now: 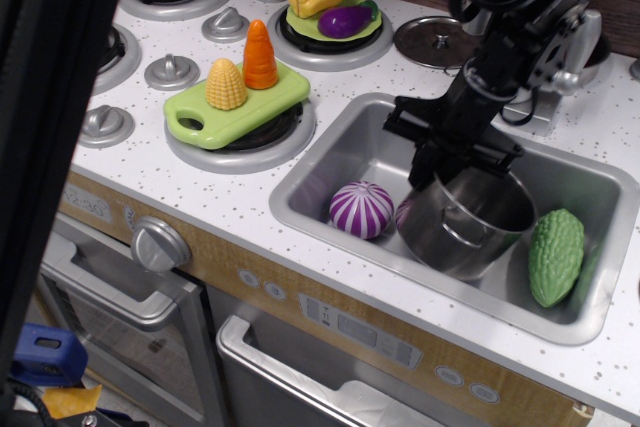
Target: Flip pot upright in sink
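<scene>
The shiny steel pot [465,232] stands in the grey sink [330,147] with its opening facing up, tilted a little toward the front right. A loop handle shows on its front side. My black gripper [443,169] reaches down from the upper right and is shut on the pot's back-left rim. The pot sits between a purple striped onion [362,209] on its left and a green bumpy gourd [556,255] on its right, close to both.
A flat steel lid with a knob [441,41] lies behind the sink. A green cutting board [240,102] with a corn cob [226,84] and a carrot [260,55] sits on a burner to the left. A dark out-of-focus bar [50,97] blocks the left edge.
</scene>
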`<state>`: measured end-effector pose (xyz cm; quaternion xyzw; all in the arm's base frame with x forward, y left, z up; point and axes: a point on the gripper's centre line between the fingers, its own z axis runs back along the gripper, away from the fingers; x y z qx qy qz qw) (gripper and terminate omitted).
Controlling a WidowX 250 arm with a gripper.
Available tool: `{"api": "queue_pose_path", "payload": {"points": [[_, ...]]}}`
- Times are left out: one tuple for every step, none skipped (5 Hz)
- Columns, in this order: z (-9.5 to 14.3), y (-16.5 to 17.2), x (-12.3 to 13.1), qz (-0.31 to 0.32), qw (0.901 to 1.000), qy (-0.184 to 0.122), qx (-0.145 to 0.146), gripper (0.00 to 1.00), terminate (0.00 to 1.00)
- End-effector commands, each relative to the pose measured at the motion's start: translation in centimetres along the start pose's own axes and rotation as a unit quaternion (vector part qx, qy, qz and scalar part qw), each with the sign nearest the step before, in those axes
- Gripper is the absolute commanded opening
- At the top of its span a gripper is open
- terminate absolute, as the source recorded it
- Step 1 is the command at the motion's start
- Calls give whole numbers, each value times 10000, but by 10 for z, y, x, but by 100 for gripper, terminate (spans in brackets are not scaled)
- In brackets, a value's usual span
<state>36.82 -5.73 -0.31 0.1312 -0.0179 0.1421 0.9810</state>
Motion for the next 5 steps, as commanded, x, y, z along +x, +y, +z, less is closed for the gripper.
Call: {"api": "queue_pose_path", "payload": {"points": [[30,6,11,74,9964,-579,-612,0,0],[22,7,9,78,9927,-882,-823,100,0],[22,7,9,78,9927,-882,-823,100,0],[22,7,9,78,9927,-882,-823,100,0],[22,7,9,78,9927,-882,-823,100,100]]}}
